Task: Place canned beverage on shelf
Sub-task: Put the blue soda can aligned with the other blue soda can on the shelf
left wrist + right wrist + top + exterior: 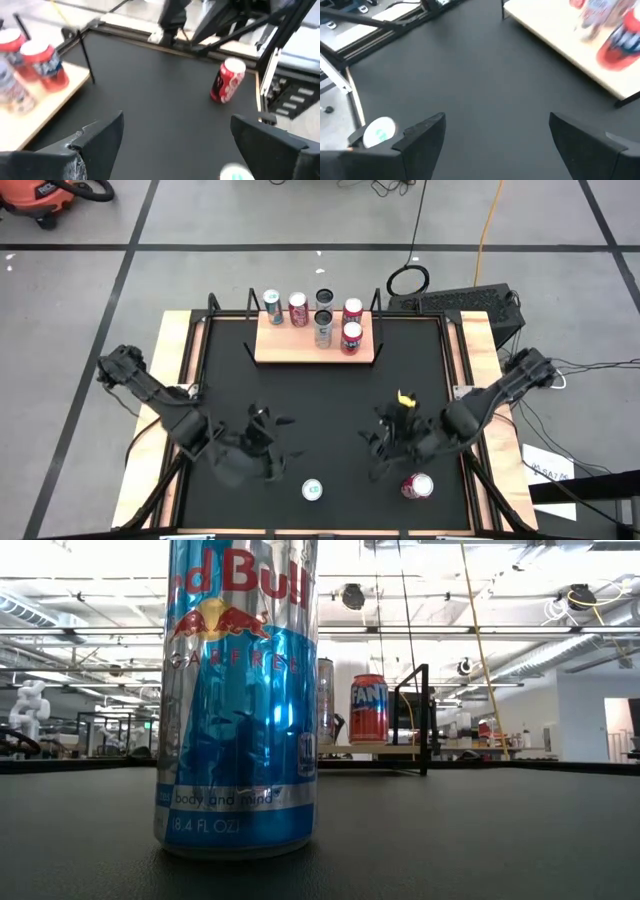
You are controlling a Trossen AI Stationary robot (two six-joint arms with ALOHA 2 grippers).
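**Item: canned beverages awaiting placement; two loose, six shelved.**

Blue-and-silver can point(313, 490): upright on the black table point(330, 395), long axis vertical, pale top with a green mark seen from above. Lies between the two grippers, on the near side of both, a little nearer the left gripper point(262, 442). In the left wrist view only its top edge shows, just beside the inner face of one finger point(267, 142). In the low view it fills the foreground, tall and slim, shiny blue and silver with red lettering.

Red can point(417, 485): upright, long axis vertical, white top, red body with white script. Stands just beside the right gripper point(392, 438), toward the near table edge. Judged the right arm's nearest candidate.

Left gripper: fingers spread wide, nothing between them, hovering over bare table.

Right gripper: fingers spread wide likewise, empty; a yellow tag sits on its wrist. In its own view one finger point(422, 135) frames bare table.

Shelf point(318, 345): light-wood board with black wire brackets, at the far side of the table, well apart from both sets of fingers and ahead of them. Carries six upright cans: teal, red and dark at the back, silver and two red toward the front. Bare board remains at the left front.

Judgement: either loose can calls for a side approach, fingers straddling the upright body, then a carry forward to the shelf.
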